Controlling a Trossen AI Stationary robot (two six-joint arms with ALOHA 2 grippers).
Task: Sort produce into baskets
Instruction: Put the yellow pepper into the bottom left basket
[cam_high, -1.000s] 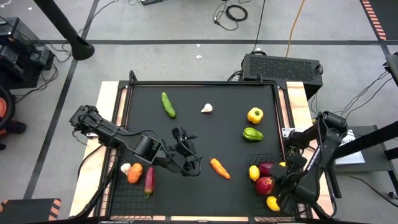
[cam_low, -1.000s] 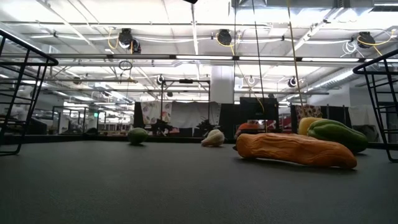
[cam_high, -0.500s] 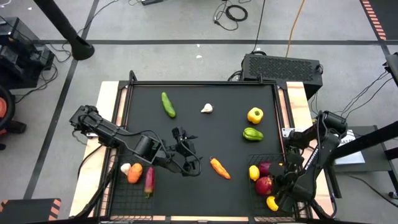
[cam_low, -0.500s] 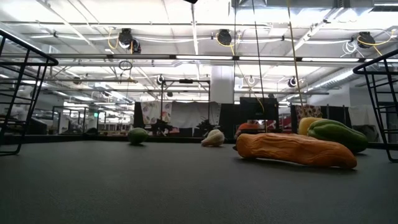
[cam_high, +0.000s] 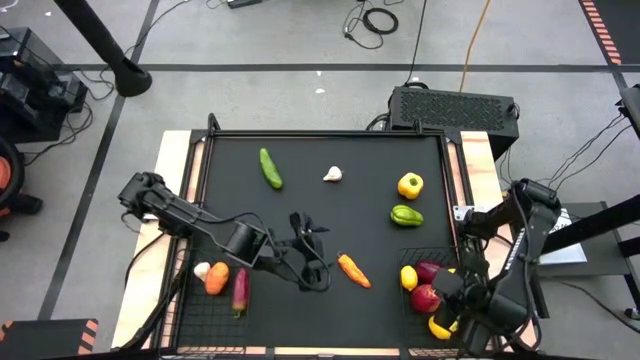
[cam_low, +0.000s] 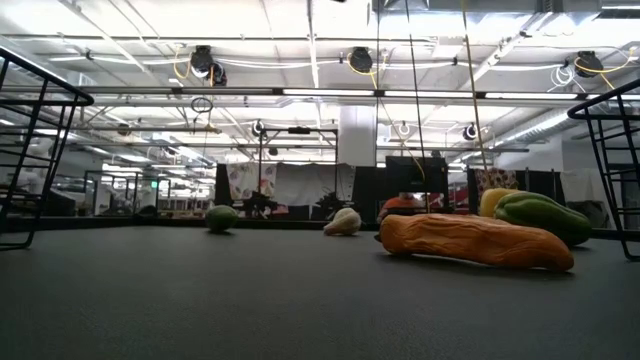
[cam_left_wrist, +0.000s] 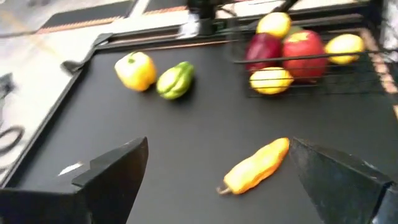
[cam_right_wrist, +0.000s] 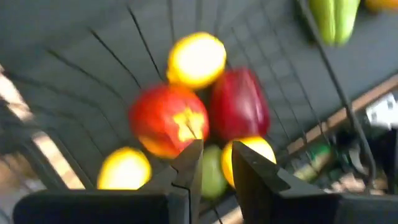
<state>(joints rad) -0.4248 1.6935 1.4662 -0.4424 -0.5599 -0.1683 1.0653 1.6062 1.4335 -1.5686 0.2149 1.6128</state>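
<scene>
Change on the left: the left claw (cam_high: 318, 272) is moving nearer the orange carrot (cam_high: 352, 269) than a second ago, arm stretching across the tabletop (cam_high: 330, 215).
Left claw state: released, fingers spread wide, the carrot lying between them in the left wrist view, not yet touched.
Change on the right: the right claw (cam_right_wrist: 211, 163) is narrowing from half open to nearly clenched, and pulling back over the right basket (cam_high: 412, 318).
Right claw state: almost closed, grasping nothing that shows.
Right basket contents: red apple (cam_high: 425, 297), dark red pepper (cam_high: 428, 271), lemons (cam_high: 409, 277).
Left basket (cam_high: 195, 315): holding an orange piece, a white piece and a dark red one.
Still loose on the tabletop: cucumber (cam_high: 271, 167), garlic (cam_high: 333, 174), yellow pepper (cam_high: 410, 185), green pepper (cam_high: 406, 215).
Meaning: the right side's drop looks finished; the carrot seems next.
</scene>
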